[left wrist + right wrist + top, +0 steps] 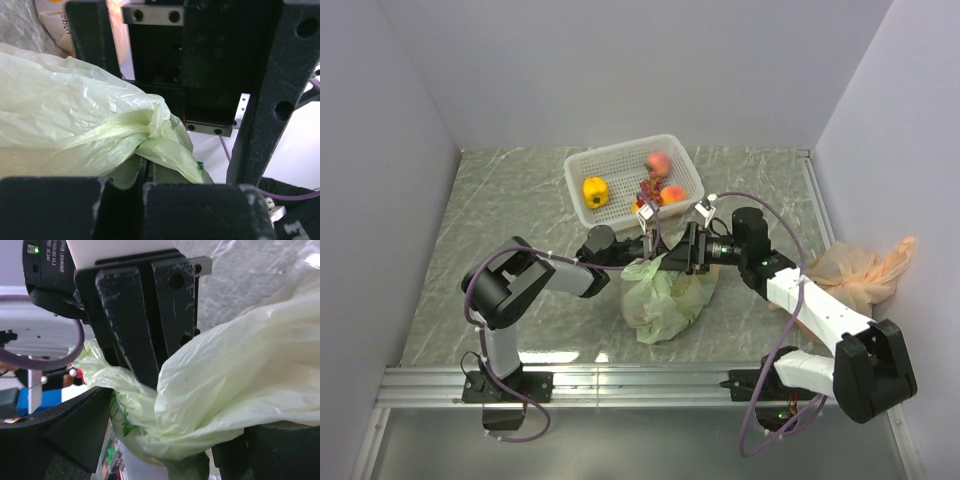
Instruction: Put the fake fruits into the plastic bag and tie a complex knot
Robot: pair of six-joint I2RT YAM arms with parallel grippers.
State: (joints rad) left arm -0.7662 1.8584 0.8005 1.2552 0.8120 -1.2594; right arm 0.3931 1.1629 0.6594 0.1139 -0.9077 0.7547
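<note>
The pale green plastic bag (666, 296) lies crumpled at the table's middle, its top pulled up between my two grippers. My left gripper (647, 256) is shut on a bag handle; in the left wrist view its fingers (145, 172) meet under a tight bunched twist of film (150, 131). My right gripper (684, 254) faces it closely and is shut on a thick bunch of the bag (200, 405), and this gripper (185, 462) is mostly covered by film. The bag's contents are hidden. A yellow fruit (595, 191), two peaches (659, 161) and grapes (648, 186) sit in the basket.
The white lattice basket (582, 214) stands just behind the grippers. A peach-orange translucent bag (858, 272) lies at the right, beside my right arm. Walls close in the table on the left, back and right.
</note>
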